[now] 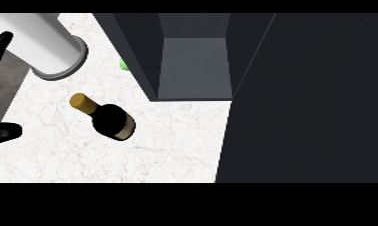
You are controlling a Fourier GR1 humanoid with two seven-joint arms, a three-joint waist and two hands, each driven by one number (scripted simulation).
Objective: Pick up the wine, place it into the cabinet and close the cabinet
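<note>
Wine bottle (112, 119) stands untouched on the counter (170, 145), near the open cabinet (193, 65), on its left; nothing done yet: pick, place and close all remain. Left hand (6, 132) barely shows at the view's edge left of the bottle, finger state untellable; right hand out of view.

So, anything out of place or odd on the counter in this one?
Nothing spilled or damaged. The wine bottle stands on the counter in front of the open cabinet, not yet picked up. One oddity: a small green object peeks out beside the cabinet's left wall, mostly hidden, so I can't identify it.
</note>
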